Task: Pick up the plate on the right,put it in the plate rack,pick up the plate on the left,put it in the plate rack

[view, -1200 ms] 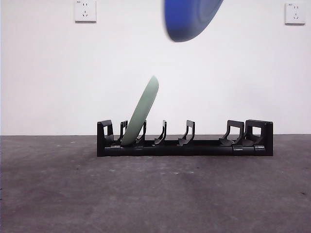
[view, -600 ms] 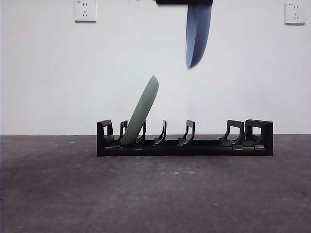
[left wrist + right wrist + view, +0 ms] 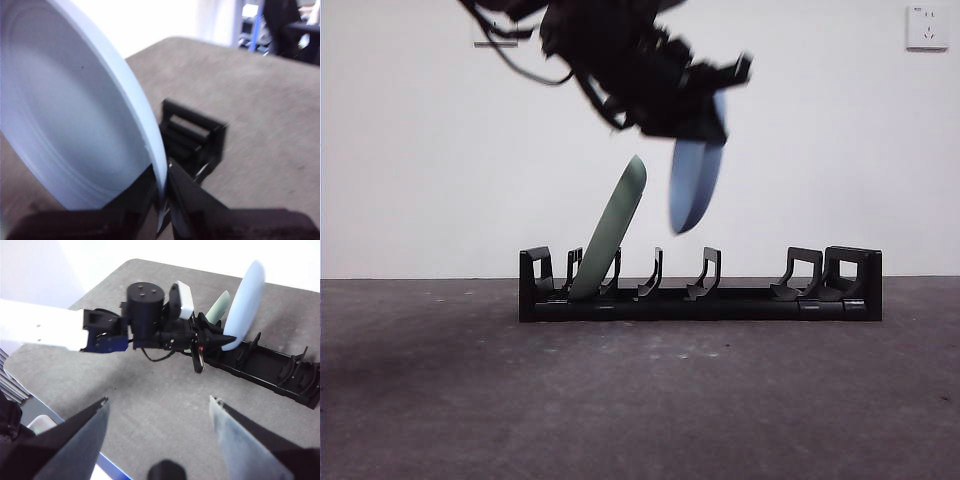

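Observation:
My left gripper (image 3: 161,200) is shut on the rim of a blue plate (image 3: 75,125). In the front view this gripper (image 3: 705,120) reaches in from the upper left. It holds the blue plate (image 3: 693,187) nearly upright, just above the middle prongs of the black plate rack (image 3: 740,300). A green plate (image 3: 611,228) leans in the rack's left slots, close beside the blue one. The right wrist view looks down on the rack (image 3: 272,367), both plates and the left arm. My right gripper (image 3: 157,435) hangs open and high, holding nothing.
The rack stands on a dark grey table (image 3: 640,400) in front of a white wall. Its right-hand prongs (image 3: 805,272) hold nothing. In the right wrist view the table's near edge (image 3: 60,412) runs below the left arm.
The blue plate has come down and to the left, from the picture's top to just above the rack. The left arm now shows in the front view. The green plate has not moved.

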Motion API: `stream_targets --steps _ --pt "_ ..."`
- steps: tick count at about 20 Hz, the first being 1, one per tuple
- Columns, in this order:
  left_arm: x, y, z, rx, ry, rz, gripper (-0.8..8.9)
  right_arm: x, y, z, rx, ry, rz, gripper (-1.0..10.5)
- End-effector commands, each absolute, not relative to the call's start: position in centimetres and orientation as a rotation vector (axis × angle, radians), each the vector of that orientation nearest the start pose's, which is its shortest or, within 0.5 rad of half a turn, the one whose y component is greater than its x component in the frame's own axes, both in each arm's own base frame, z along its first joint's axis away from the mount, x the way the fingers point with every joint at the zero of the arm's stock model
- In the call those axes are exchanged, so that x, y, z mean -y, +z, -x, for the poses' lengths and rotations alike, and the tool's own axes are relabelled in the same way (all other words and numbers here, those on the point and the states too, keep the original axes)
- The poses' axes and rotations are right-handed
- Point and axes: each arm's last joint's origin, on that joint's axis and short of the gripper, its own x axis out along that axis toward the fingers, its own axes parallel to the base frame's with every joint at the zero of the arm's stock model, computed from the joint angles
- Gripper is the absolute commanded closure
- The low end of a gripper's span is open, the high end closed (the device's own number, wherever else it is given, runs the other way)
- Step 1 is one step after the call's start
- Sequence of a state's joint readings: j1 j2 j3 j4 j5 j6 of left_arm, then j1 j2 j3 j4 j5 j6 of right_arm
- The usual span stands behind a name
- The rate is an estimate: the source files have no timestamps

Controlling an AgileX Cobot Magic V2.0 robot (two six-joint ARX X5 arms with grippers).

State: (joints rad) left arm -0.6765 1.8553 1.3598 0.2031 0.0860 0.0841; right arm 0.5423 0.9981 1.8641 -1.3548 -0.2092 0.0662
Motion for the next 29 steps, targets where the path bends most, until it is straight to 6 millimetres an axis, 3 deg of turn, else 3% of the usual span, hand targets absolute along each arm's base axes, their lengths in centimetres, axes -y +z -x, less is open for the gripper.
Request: stream_targets --steps 1,16,26,27,29 --pt "26.9 25.6 -34.3 -0.269 -0.777 -0.161 8.22 -4.4 50.2 -6.1 -0.542 0.721 0.040 6.0" --pt "27.0 21.8 -35.3 -0.390 -0.782 -0.193 8.22 -5.2 48.4 -7.4 -0.628 0.716 0.066 6.0" --pt "26.8 20.7 -35.0 -0.476 -0.758 -0.276 8.13 -5.4 47.7 -7.8 -0.656 0.715 0.079 6.0" --pt "26.8 20.6 -35.0 -0.487 -0.759 -0.278 7.96 -5.4 47.7 -7.8 -0.656 0.715 0.079 6.0" --pt "27.0 20.6 -34.8 -0.489 -0.780 -0.275 6.55 -5.4 47.7 -7.8 -0.655 0.715 0.078 6.0"
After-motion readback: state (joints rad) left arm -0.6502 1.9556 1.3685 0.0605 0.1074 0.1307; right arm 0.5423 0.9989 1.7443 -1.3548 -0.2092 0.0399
